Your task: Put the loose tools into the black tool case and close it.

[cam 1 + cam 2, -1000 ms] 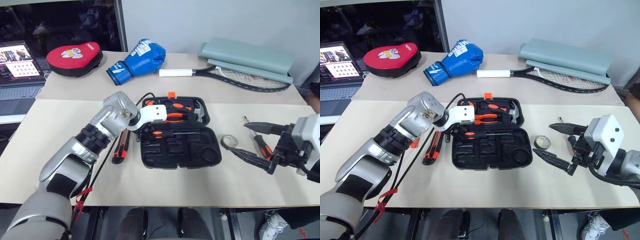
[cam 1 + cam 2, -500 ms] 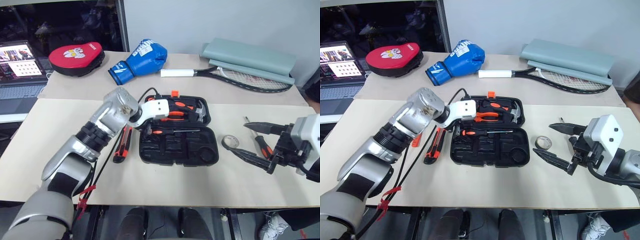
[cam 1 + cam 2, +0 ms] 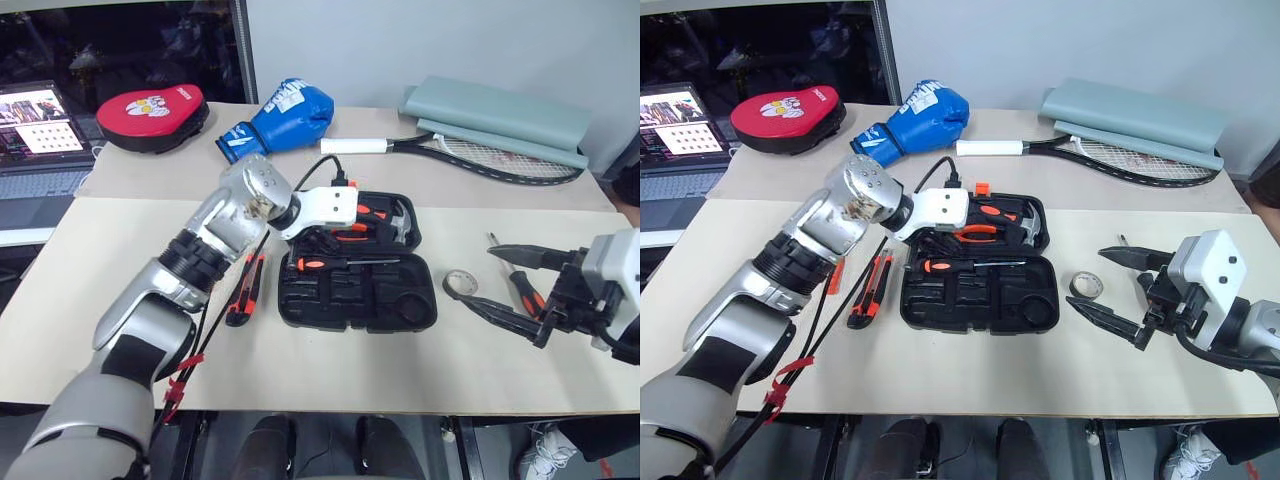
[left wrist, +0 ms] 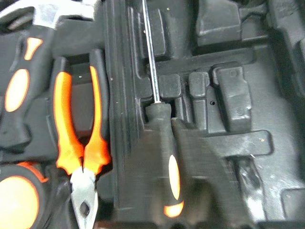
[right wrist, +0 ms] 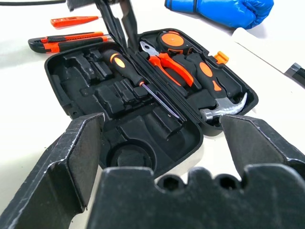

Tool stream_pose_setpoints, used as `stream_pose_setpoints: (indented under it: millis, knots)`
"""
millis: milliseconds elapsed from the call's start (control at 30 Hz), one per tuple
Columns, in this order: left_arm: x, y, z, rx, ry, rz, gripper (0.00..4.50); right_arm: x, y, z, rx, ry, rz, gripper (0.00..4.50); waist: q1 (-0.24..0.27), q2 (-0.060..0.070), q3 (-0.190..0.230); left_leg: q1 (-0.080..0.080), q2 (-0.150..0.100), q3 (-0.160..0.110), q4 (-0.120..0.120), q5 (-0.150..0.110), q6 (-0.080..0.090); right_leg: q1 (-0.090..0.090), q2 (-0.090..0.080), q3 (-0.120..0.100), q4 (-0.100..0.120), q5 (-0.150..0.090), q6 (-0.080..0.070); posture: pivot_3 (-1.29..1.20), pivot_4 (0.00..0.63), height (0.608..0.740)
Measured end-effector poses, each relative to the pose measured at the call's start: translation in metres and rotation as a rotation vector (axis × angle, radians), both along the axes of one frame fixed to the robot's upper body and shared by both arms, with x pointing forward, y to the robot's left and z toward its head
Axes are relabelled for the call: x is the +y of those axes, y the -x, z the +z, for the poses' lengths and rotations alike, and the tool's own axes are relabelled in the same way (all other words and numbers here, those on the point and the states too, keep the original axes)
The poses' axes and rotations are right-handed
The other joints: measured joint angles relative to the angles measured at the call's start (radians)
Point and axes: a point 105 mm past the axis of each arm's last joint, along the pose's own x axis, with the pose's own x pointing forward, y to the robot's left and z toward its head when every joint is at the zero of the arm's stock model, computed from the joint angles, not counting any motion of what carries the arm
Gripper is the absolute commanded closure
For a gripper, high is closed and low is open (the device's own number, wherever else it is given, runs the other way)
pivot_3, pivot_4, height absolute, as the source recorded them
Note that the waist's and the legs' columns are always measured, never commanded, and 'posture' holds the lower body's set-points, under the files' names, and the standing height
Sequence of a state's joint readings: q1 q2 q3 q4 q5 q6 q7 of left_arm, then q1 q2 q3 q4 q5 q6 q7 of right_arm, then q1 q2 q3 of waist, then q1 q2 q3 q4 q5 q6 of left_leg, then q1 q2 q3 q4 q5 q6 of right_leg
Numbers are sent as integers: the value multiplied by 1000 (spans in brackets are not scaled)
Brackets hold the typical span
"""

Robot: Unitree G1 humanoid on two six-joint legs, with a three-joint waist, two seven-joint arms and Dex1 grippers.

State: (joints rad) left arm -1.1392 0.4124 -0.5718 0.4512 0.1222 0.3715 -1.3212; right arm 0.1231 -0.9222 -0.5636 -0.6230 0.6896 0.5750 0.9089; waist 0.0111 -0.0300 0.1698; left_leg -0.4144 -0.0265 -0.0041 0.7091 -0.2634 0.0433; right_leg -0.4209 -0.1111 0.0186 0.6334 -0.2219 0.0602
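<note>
Though shut, left gripper point(image 5: 116, 19) empty.

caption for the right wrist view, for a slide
Open black tool case holding a screwdriver, pliers and hammer, seen between the open right gripper fingers.

- The beige worktop point(image 3: 120, 250) carries the open black tool case point(image 3: 357, 262) at its middle.
- An orange-black utility knife point(image 3: 245, 288) lies just left of the case.
- Right: tape roll point(image 3: 459, 283), screwdriver point(image 3: 520, 288).
- Far edge: punch pad point(image 3: 152, 112), blue boxing glove point(image 3: 281, 113), racket point(image 3: 455, 150), grey mat point(image 3: 495, 112).

Bright, even light; soft shadows
</note>
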Motion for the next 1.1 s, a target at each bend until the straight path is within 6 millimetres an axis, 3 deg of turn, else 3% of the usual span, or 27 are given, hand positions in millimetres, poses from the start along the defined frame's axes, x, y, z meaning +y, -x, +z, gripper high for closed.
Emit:
stream_pose_setpoints:
  millis: [400, 900, 1100]
  knots:
    - [-6, -4, -22, 2, -76, -17, 4479, 0, 0, -1, -5, -9, -12, 0, 1, 0, 0, 0, 0, 0, 1, 0, 0, 1, 0, 0, 1, 0, 0, 0, 150, 737]
    - [0, -1, -11, 37, -46, -11, 4479, 0, 1, -2, -1, -9, -17, 0, 0, 0, 0, 0, 0, 0, 4, 0, 0, 0, 0, 1, 6, 0, 0, 0, 150, 737]
    - [-8, -4, -14, -7, -40, -18, 4479, 0, 0, -1, -4, -11, -20, 0, 1, 0, 0, 0, 0, 0, 4, 0, 0, 0, 0, 1, 6, 0, 0, 0, 150, 737]
